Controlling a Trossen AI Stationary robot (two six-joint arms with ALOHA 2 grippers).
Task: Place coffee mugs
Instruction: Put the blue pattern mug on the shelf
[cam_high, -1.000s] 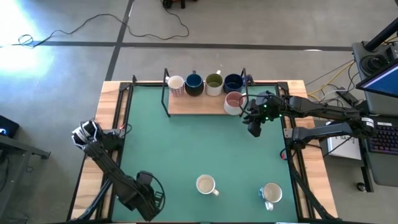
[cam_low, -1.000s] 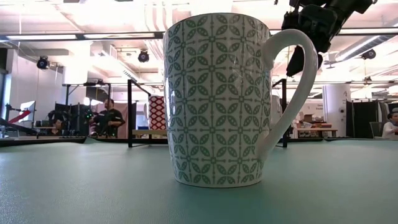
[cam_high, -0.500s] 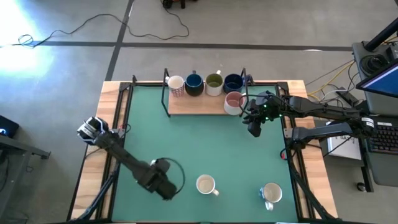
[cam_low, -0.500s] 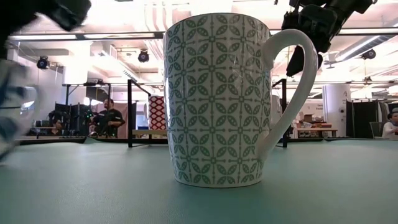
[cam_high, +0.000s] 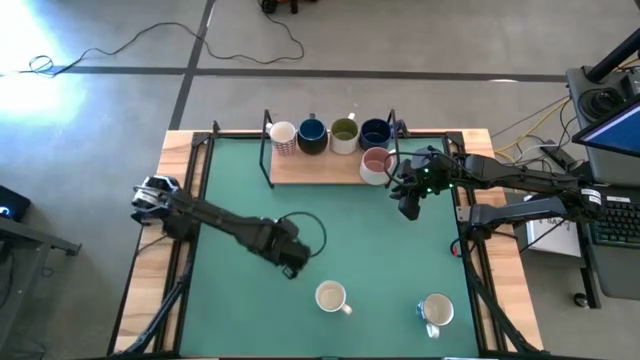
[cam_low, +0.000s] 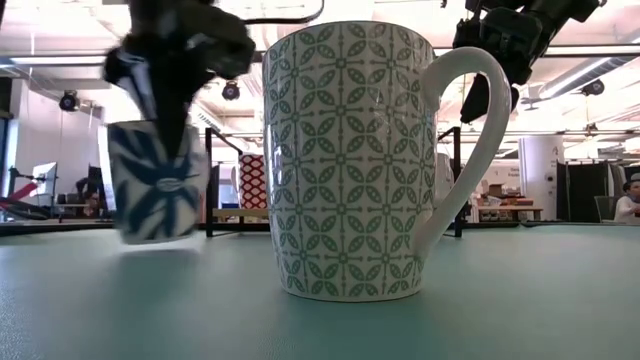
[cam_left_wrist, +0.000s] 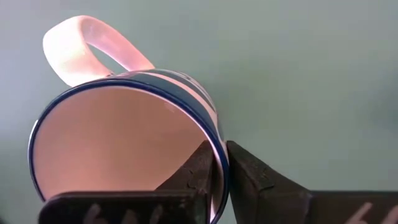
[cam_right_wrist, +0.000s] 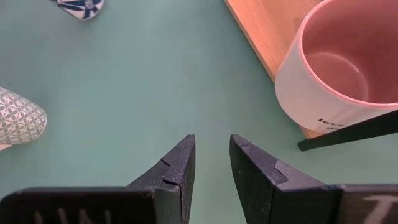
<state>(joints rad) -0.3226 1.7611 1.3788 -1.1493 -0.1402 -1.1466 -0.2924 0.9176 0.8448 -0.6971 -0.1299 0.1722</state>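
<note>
Our left gripper (cam_left_wrist: 219, 163), pinching a blue-patterned mug's (cam_low: 155, 182) rim, has swung from the table's (cam_high: 350, 225) front-left corner toward centre; delivery underway. Right gripper (cam_right_wrist: 210, 155) waits, fingers slightly parted, beside the shelf (cam_high: 320, 166).

Green-patterned mug (cam_low: 350, 160) stands close on the green table (cam_low: 500, 300). My left gripper (cam_low: 165, 100) pinches the rim of a blue-and-white mug (cam_low: 155, 185), lifted off the table. My right gripper (cam_low: 495, 60) hangs behind the handle.

Five mugs (cam_high: 330, 136) on the shelf (cam_high: 315, 168) at the table's far edge, two mugs (cam_high: 331, 297) near the front
</note>
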